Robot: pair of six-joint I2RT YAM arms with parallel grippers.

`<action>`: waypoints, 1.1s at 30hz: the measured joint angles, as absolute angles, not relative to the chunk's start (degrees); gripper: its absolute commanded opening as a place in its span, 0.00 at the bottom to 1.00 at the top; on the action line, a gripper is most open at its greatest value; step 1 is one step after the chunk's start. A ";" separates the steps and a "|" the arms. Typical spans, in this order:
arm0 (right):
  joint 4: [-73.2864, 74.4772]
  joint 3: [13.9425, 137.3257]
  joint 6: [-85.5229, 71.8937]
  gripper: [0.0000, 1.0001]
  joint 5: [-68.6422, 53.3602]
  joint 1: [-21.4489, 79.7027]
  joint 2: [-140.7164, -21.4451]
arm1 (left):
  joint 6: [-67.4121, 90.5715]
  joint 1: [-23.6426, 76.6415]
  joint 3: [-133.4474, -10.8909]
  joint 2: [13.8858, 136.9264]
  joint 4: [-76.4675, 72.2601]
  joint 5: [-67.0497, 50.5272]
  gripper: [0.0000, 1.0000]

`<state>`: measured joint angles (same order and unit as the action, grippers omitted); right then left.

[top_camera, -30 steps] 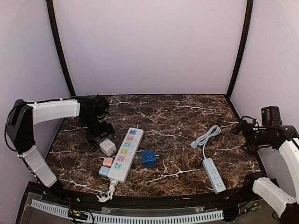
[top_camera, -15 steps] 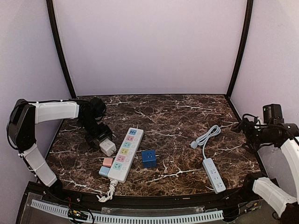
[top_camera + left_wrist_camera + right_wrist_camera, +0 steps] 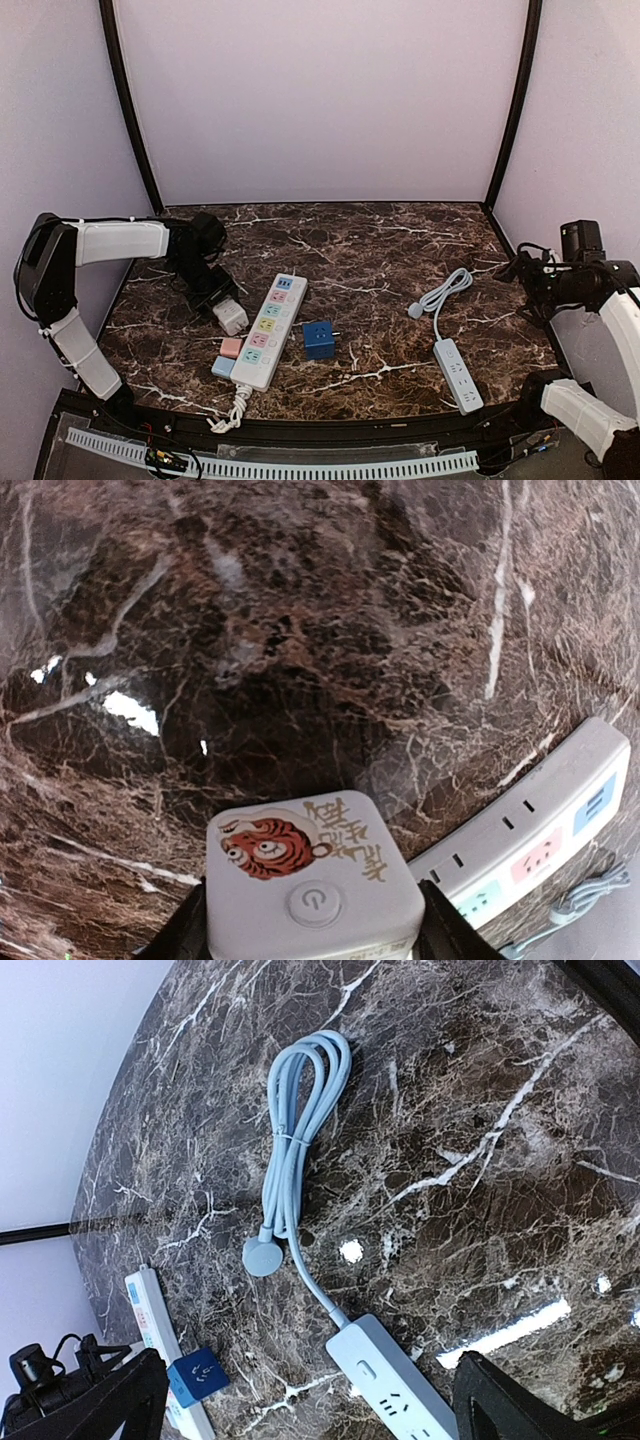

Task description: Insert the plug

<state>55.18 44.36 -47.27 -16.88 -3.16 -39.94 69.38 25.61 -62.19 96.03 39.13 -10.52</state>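
Observation:
A white cube plug (image 3: pixel 312 880) with a tiger picture and a round button lies on the marble, just left of the long pastel power strip (image 3: pixel 268 330). My left gripper (image 3: pixel 222 303) is down over this cube, and its black fingers (image 3: pixel 190 932) press against both sides. The strip's sockets (image 3: pixel 540 852) show close to the right of the cube. My right gripper (image 3: pixel 533 282) hangs open at the table's right edge, above the small pale blue power strip (image 3: pixel 400 1380) and its coiled cable (image 3: pixel 300 1100), with nothing between its jaws.
A dark blue cube (image 3: pixel 319 339) sits right of the long strip. A pink cube (image 3: pixel 231 347) and a light blue cube (image 3: pixel 223 366) lie at its left near end. The small strip (image 3: pixel 458 375) lies front right. Flat walls enclose the table.
My left gripper has moved slightly toward the white cube and its jaws have closed in on the cube's sides. The right arm has barely moved.

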 measured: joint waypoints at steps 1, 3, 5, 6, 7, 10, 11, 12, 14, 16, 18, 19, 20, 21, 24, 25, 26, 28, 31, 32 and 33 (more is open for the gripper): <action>55.07 44.36 -47.27 0.99 -16.95 -3.16 -39.81 | 69.32 25.58 -62.22 95.98 39.07 -10.59 0.49; 54.72 44.36 -47.20 0.99 -16.99 -3.16 -39.44 | 69.69 25.50 -62.22 95.98 38.87 -10.70 0.46; 54.22 44.36 -46.89 0.98 -17.19 -3.16 -39.09 | 69.69 25.50 -62.22 95.94 38.81 -10.68 0.45; 53.91 44.36 -46.61 0.99 -17.28 -3.16 -38.92 | 69.69 25.50 -62.19 95.90 38.83 -10.68 0.44; 53.45 44.36 -46.17 0.99 -17.45 -3.16 -38.61 | 69.69 25.50 -62.19 95.83 38.83 -10.68 0.44; 52.16 44.62 -44.77 0.99 -18.00 -3.16 -37.98 | 69.76 25.50 -61.95 95.26 38.79 -10.41 0.44; 51.86 45.01 -44.25 0.99 -17.98 -3.16 -37.89 | 69.82 25.50 -61.71 94.78 38.79 -10.35 0.44; 51.46 45.54 -43.66 0.99 -17.91 -3.16 -37.82 | 69.93 25.50 -61.49 94.19 38.85 -10.33 0.43; 50.28 46.72 -42.41 0.99 -17.58 -2.96 -37.80 | 70.26 25.50 -61.23 92.71 38.98 -10.37 0.39; 48.88 48.21 -41.41 0.99 -16.78 -2.26 -38.04 | 70.65 25.50 -61.21 90.91 39.05 -10.55 0.38; 47.13 49.65 -40.56 0.98 -15.79 -0.32 -38.92 | 71.09 25.50 -61.21 89.30 39.11 -10.87 0.37; 46.48 50.26 -40.32 0.98 -15.14 1.15 -39.51 | 71.37 25.50 -61.21 88.49 39.16 -11.14 0.37; 45.65 51.05 -39.97 0.98 -14.37 3.18 -40.45 | 71.66 25.50 -61.23 87.85 39.24 -11.33 0.36; 45.01 51.62 -39.70 0.98 -13.56 4.86 -41.28 | 71.96 25.50 -61.23 87.20 39.38 -11.64 0.36; 42.54 54.28 -39.22 0.98 -8.97 13.06 -46.19 | 73.10 25.50 -61.21 85.56 39.72 -12.40 0.34; 41.82 55.29 -39.00 0.98 -7.55 15.86 -48.10 | 73.49 25.50 -61.23 85.06 39.90 -12.73 0.34; 41.30 56.27 -38.76 0.98 -6.04 18.26 -49.95 | 73.82 25.50 -61.23 84.66 39.99 -12.88 0.34; 39.77 58.57 -38.04 0.98 -1.89 23.99 -54.81 | 74.50 25.50 -61.23 83.70 40.25 -13.32 0.34; 37.19 61.67 -36.47 0.99 4.60 33.08 -61.30 | 75.31 25.50 -61.23 82.63 40.53 -13.80 0.31; 36.34 62.59 -35.79 0.99 6.26 35.92 -63.07 | 75.53 25.50 -61.23 82.19 40.64 -13.96 0.29; 35.55 63.90 -34.68 0.99 8.56 39.46 -65.04 | 75.75 25.50 -61.23 81.80 40.77 -14.00 0.25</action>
